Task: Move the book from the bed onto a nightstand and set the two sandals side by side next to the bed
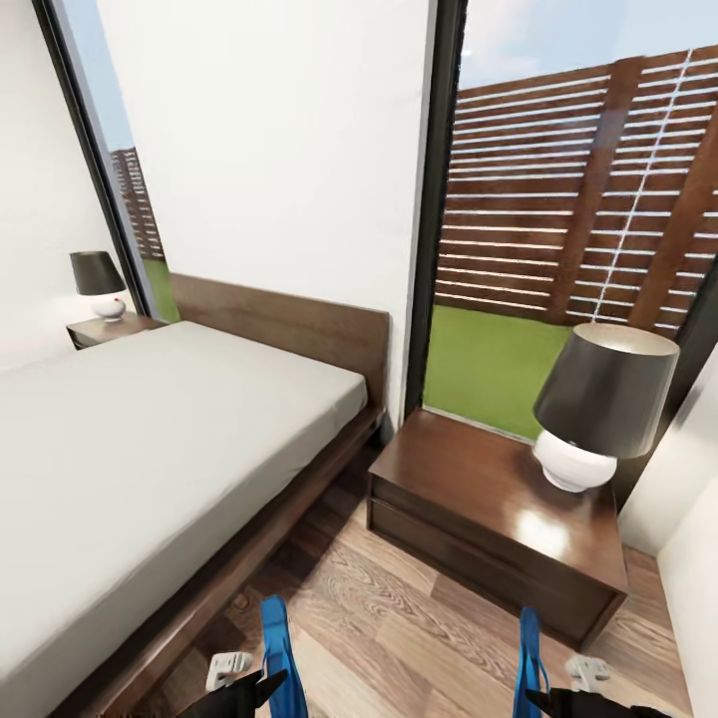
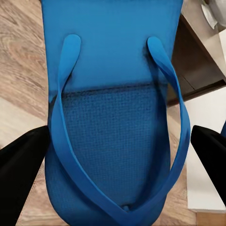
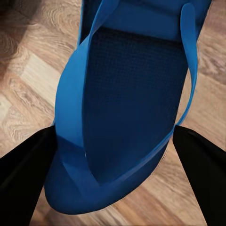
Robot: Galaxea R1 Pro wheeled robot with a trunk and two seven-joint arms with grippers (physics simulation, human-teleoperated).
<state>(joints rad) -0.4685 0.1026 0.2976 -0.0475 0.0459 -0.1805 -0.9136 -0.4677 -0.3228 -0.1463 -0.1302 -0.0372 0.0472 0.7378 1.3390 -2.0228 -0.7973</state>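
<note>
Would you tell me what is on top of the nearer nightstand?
A lamp with a dark shade and white base stands on the nightstand. The spot under its base is hidden.

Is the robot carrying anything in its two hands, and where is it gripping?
Yes, one blue sandal in each. The left gripper clamps the left sandal across its sides near the toe end; the right gripper holds the right sandal likewise.

**Bright daylight, soft render**

Daylight enters through the window (image 1: 519,329). Glare patch on the nightstand (image 1: 489,499) top near its front edge. Soft shadow under the bed (image 1: 150,439) frame. Straight lines lean at the head view's edges. Wrist views slightly soft.
</note>
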